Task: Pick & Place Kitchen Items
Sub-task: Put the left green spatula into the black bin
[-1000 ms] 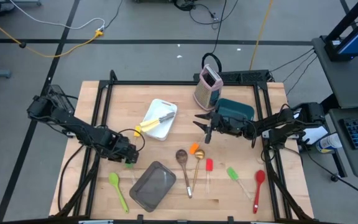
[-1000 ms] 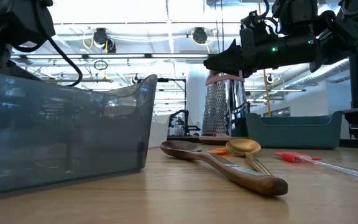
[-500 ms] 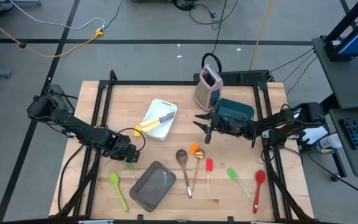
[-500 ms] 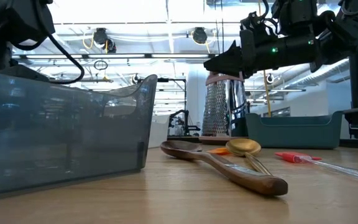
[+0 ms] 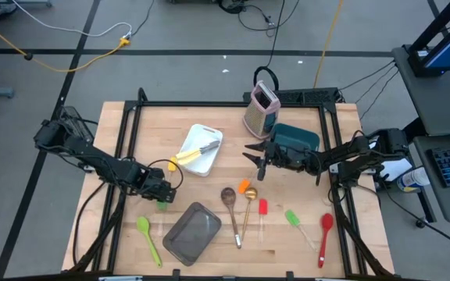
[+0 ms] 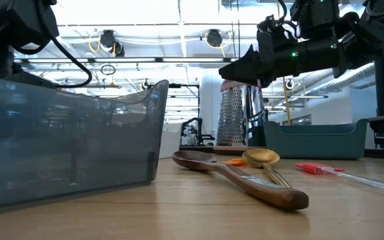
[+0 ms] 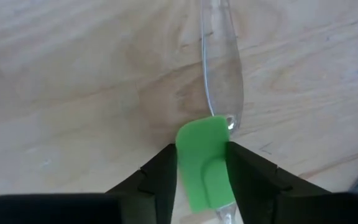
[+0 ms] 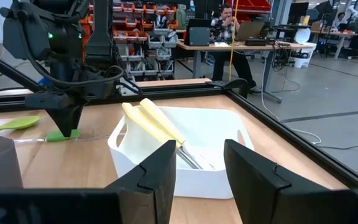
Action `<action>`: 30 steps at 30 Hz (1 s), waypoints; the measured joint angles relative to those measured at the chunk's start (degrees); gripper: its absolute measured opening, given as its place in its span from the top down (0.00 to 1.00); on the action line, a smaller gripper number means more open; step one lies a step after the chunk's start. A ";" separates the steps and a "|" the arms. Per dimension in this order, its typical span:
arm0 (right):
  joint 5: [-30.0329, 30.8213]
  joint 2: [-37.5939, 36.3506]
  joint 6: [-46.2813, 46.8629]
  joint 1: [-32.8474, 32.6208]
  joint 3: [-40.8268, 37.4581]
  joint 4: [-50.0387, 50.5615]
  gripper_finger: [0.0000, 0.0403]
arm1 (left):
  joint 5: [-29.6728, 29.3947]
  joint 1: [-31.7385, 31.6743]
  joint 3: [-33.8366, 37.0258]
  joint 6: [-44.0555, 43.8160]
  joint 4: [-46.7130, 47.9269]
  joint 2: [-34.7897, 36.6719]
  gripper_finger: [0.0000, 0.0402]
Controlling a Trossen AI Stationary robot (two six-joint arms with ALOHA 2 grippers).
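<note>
A small green spatula head (image 7: 202, 163) on a clear handle (image 7: 224, 81) lies on the wooden table at the left, and my left gripper (image 5: 161, 202) is closing around it from above. My right gripper (image 5: 258, 158) hangs level and open above the table beside the teal bin (image 5: 297, 138), with nothing between its fingers. Lying flat on the table are a green spoon-shaped utensil (image 5: 148, 237), a wooden spoon (image 5: 230, 201), a gold spoon (image 5: 249, 200), an orange spatula (image 5: 244, 187), a red spatula (image 5: 262, 208), another green spatula (image 5: 292, 218) and a red spoon (image 5: 325, 233). My left gripper is closing on the green head at its two side edges (image 7: 180, 155) with its two fingers, not pinching it yet. The fingers come from above, pointing steeply down. The head lies flat on the table, and the clear handle stretches away from the fingers along the wood.
A white tray (image 5: 206, 134) holds yellow-handled knives (image 5: 184, 158). A grey pan (image 5: 191, 232) stands near the front edge, and a pink-and-steel grater (image 5: 260, 108) stands at the back. A black frame (image 5: 225, 102) rims the table.
</note>
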State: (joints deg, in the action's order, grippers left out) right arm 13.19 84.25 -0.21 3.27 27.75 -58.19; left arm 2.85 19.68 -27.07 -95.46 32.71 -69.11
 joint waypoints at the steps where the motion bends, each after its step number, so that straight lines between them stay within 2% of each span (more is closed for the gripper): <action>1: 0.00 0.00 0.00 0.00 0.00 0.04 0.68 | -0.15 0.00 0.00 0.14 0.00 -0.01 0.67; 9: 0.00 0.00 0.02 0.01 0.00 0.19 0.68 | -1.63 -0.04 0.07 1.29 0.07 -0.03 0.81; 16: 0.00 0.00 0.04 0.00 0.00 0.22 0.68 | -2.93 -0.07 0.09 1.29 -0.09 -0.05 0.98; 30: -0.01 0.00 0.04 0.00 0.00 0.22 0.68 | -3.07 -0.11 -2.64 3.52 0.11 0.23 0.99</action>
State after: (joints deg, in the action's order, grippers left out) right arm 13.18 84.25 -0.16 3.27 27.75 -57.98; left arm -0.21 19.57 -29.71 -91.94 32.82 -68.88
